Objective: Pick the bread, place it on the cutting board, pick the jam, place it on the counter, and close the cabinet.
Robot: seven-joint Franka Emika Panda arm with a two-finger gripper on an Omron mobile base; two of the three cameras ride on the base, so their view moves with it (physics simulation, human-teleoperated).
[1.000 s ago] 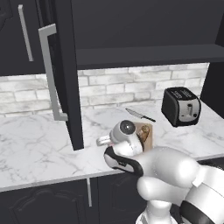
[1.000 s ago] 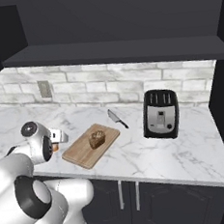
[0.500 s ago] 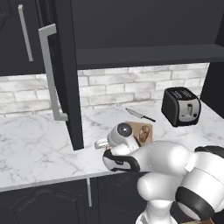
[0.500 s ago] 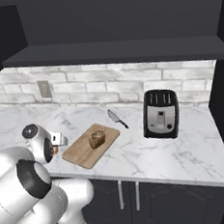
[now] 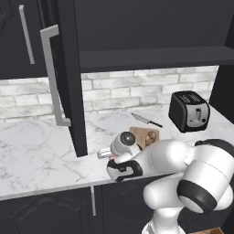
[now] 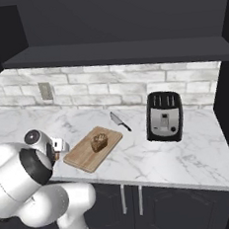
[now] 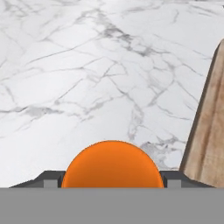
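Observation:
My gripper [image 7: 112, 180] is shut on the jam [image 7: 112, 164], an orange jar whose rounded body shows between the two finger tips. It hangs low over the white marble counter [image 7: 87, 65], just left of the cutting board [image 7: 209, 131]. From the right base view the gripper [image 6: 58, 147] is off the board's left corner. The bread [image 6: 99, 142] stands upright on the cutting board [image 6: 86, 156]. In the left base view the gripper [image 5: 106, 153] points left, toward the open cabinet door [image 5: 71, 77]. The bread [image 5: 150, 135] shows behind the wrist.
A black toaster [image 6: 163, 115] stands at the right of the counter. A knife [image 6: 119, 121] lies behind the board. The open door's long silver handle [image 5: 52, 77] hangs left of the gripper. The cabinet's dark shelf [image 5: 151, 59] runs overhead. An outlet [image 6: 45, 91] is on the brick wall.
The hand and the jar have hardly moved. The arm's large white links behind it have swung round, bulking up at the lower right of the left base view.

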